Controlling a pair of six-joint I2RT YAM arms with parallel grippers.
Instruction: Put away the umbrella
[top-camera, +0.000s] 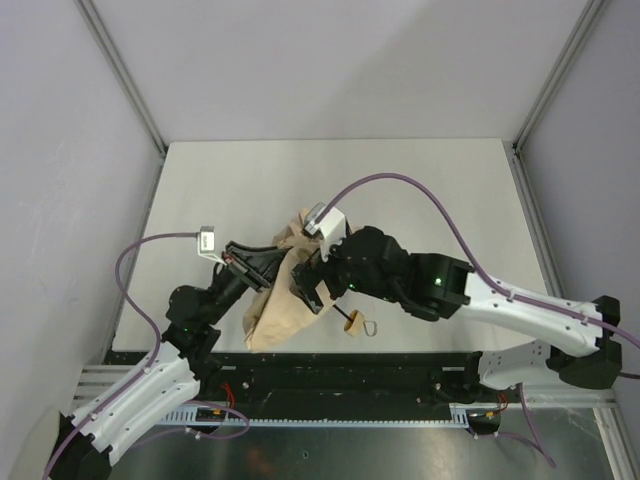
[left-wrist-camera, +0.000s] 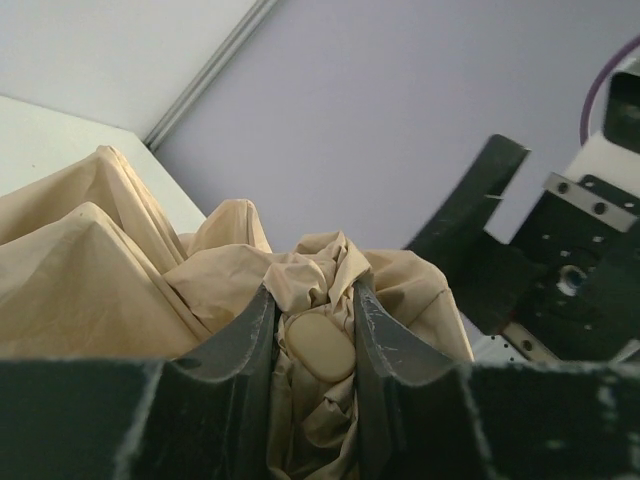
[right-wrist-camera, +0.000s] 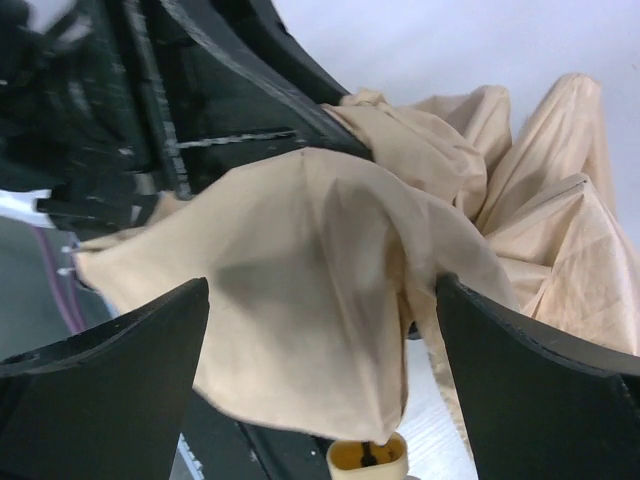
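Observation:
The umbrella (top-camera: 268, 312) is a crumpled beige-tan bundle at the table's near edge, its pale handle (top-camera: 352, 321) and cord loop pointing right. My left gripper (top-camera: 262, 264) is shut on the umbrella's bunched top. In the left wrist view the fingers (left-wrist-camera: 250, 335) pinch the fabric (left-wrist-camera: 100, 260) around a pale oval cap (left-wrist-camera: 320, 348). My right gripper (top-camera: 312, 284) stands open, straddling the canopy from the right. In the right wrist view its gripper (right-wrist-camera: 322, 283) has fabric (right-wrist-camera: 300, 290) hanging between the wide jaws, with the handle (right-wrist-camera: 367, 462) just below.
The white table (top-camera: 420, 190) stretches back to grey walls and metal corner posts (top-camera: 125, 80). A black rail (top-camera: 340, 372) runs along the near edge right under the umbrella. Both arms crowd together at the bundle; the left arm's black links (right-wrist-camera: 200, 100) loom close to my right gripper.

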